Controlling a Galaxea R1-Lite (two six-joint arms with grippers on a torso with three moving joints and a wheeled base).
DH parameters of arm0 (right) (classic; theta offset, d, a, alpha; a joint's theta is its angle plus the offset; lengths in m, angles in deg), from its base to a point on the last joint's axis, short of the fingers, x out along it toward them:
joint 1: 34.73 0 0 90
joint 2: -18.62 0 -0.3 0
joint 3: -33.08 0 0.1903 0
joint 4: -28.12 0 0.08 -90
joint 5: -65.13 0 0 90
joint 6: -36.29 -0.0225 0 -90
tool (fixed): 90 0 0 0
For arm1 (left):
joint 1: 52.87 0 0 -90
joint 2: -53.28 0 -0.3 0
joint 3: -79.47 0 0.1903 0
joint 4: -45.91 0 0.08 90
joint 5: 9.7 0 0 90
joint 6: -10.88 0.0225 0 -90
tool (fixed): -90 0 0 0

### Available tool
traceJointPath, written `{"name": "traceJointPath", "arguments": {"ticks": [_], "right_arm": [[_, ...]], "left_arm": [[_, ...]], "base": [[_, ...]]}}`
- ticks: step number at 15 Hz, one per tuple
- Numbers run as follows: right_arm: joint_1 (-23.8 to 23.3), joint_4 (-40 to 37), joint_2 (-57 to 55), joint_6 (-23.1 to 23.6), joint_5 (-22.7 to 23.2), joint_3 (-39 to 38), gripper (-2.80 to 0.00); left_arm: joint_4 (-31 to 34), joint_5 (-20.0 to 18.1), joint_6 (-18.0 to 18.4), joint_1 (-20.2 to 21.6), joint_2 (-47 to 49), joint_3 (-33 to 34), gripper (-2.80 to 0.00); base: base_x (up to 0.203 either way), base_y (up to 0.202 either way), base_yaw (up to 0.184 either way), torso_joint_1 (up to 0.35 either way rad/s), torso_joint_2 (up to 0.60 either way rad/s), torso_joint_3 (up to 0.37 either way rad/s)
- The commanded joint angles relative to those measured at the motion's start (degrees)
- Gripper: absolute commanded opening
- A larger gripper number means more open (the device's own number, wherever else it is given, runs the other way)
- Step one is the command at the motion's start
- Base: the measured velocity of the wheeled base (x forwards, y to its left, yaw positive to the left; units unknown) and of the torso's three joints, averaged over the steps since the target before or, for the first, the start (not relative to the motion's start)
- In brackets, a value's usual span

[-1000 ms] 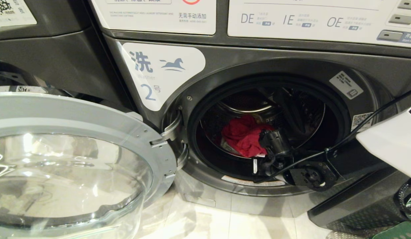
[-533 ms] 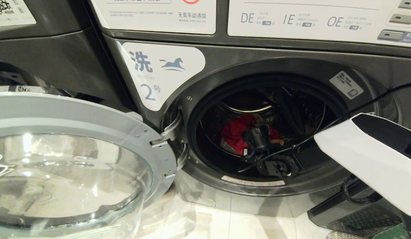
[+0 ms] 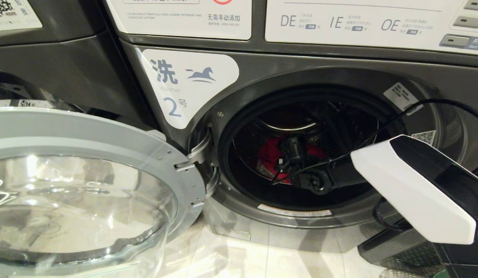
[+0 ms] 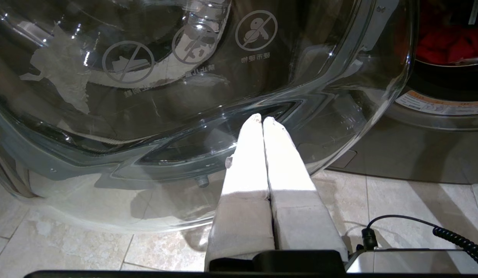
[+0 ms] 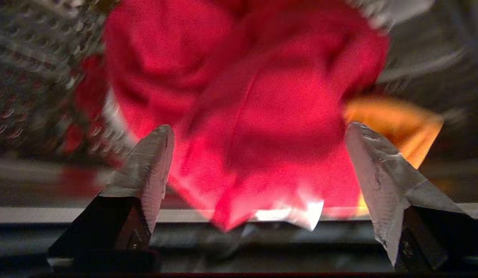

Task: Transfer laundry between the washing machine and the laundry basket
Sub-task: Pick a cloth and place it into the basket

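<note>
Inside the drum (image 3: 339,127) of the washer (image 3: 262,69), at the centre of the round opening in the head view, the right tool (image 3: 291,148) faces a red garment (image 3: 267,158). The door (image 3: 88,154) stands open at 9 o'clock from the opening, clear of the reach path.

Tool state, right: fingers (image 5: 154,154) set wide apart, one on each side of the garment in the right wrist view. No cloth lies between the pads in contact; nothing is clamped. An orange item (image 5: 393,119) shows just beside the red garment, at its far edge, partly hidden.

Tool state, left: the left tool (image 4: 262,120) has its fingers pressed together and holds nothing. It sits low, just beside the glass of the door, above the tiled floor (image 4: 88,247). This arm is idle.

Step in hand, as judged: reach for pick-up, drum to basket. The basket itself cannot be identified with certainty.

Next move, as judged:
1. Advance the right tool until a fold of the red garment lies between the fingers.
2. Bring the fingers together on the fold only; keep them off the perforated drum wall.
3. Withdraw through the opening, clearing the lower rim at 6 o'clock and the trailing cable (image 3: 377,135).

Caution: loose cloth may drag the orange item with it.
</note>
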Motion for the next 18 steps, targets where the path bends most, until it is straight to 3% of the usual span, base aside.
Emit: {"name": "traceJointPath", "arguments": {"ticks": [1, 3, 9, 18], "right_arm": [[-1.76, -0.03, -1.74, 2.03, -0.21, 2.67, 0.0], [-3.87, -0.27, -2.36, 4.94, -0.13, 3.18, 0.0], [-6.12, -4.06, -2.38, 4.52, 1.9, 3.19, 0.0], [-6.21, -10.54, -0.5, 4.29, -3.69, 3.07, 0.0]], "left_arm": [[-0.01, 0.0, -0.01, 0.01, -0.06, 0.0, -2.8], [0.04, 0.0, -0.01, 0.01, -0.06, 0.0, -2.8], [-0.04, 0.0, -0.01, 0.01, -0.06, 0.0, -2.8], [-0.05, 0.0, -0.01, 0.01, -0.06, 0.0, -2.8]], "base": [[0.0, 0.0, 0.0, 0.0, 0.0, 0.0], [0.0, 0.0, 0.0, 0.0, 0.0, 0.0], [0.0, 0.0, 0.0, 0.0, 0.0, 0.0], [0.0, 0.0, 0.0, 0.0, 0.0, 0.0]]}}
